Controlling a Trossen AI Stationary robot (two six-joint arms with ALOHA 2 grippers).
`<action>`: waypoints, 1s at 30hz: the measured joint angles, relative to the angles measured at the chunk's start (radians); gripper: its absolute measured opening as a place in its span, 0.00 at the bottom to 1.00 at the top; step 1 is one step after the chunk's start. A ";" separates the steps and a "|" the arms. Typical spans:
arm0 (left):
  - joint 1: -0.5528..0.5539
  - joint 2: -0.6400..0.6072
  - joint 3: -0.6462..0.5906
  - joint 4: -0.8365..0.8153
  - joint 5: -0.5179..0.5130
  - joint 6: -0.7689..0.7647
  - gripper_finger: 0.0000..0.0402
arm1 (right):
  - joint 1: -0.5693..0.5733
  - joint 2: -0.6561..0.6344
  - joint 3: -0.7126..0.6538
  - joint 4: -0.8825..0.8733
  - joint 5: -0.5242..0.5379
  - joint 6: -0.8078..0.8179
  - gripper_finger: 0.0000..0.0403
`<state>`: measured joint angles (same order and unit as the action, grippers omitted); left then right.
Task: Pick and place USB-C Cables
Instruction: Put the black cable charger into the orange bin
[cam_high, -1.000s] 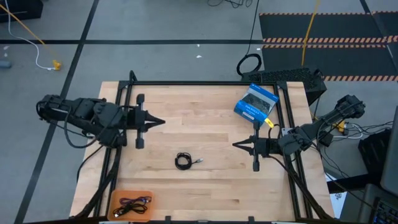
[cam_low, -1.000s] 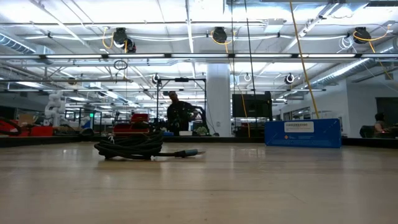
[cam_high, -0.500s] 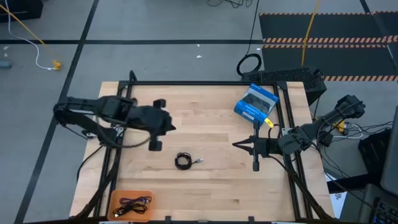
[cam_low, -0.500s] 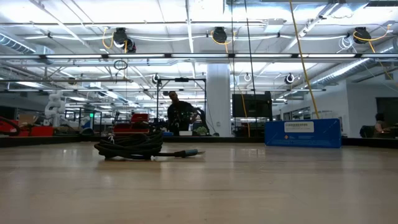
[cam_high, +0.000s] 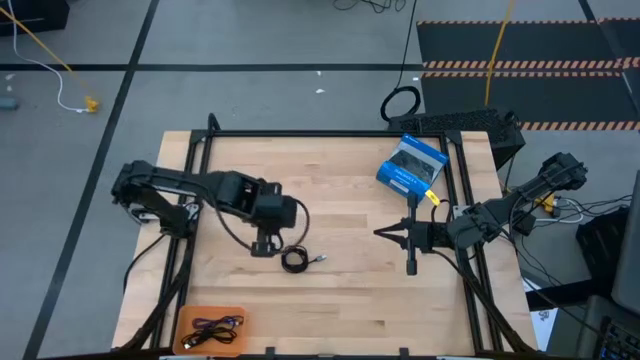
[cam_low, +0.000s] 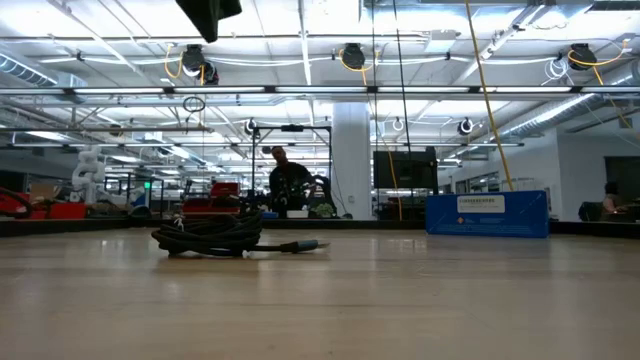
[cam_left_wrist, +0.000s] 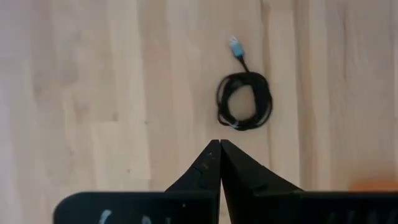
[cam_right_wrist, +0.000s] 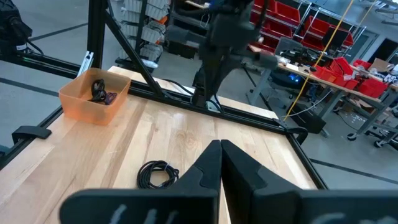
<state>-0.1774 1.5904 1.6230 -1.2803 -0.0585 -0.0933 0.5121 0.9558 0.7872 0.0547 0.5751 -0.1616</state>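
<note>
Orange bin (cam_high: 212, 327) at the table's near edge holds two cables (one purplish); farther in, a coiled black USB-C cable (cam_high: 294, 260) lies on the wooden table (cam_high: 340, 310), the left gripper (cam_high: 262, 249) still high above it, fingers together; the right gripper (cam_high: 382, 233) waits apart, also pinched empty.
</note>
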 joint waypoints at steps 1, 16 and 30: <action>-0.006 0.010 0.000 0.001 0.008 0.000 0.03 | 0.000 0.000 0.000 0.000 0.000 0.000 0.00; -0.095 0.212 -0.001 0.020 0.031 -0.022 0.17 | 0.000 0.000 0.000 0.000 0.000 0.000 0.00; -0.161 0.336 -0.011 0.126 0.034 -0.024 0.40 | 0.000 0.000 0.000 -0.008 0.000 0.003 0.00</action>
<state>-0.3380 1.9264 1.6121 -1.1541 -0.0248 -0.1171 0.5117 0.9558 0.7872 0.0471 0.5747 -0.1585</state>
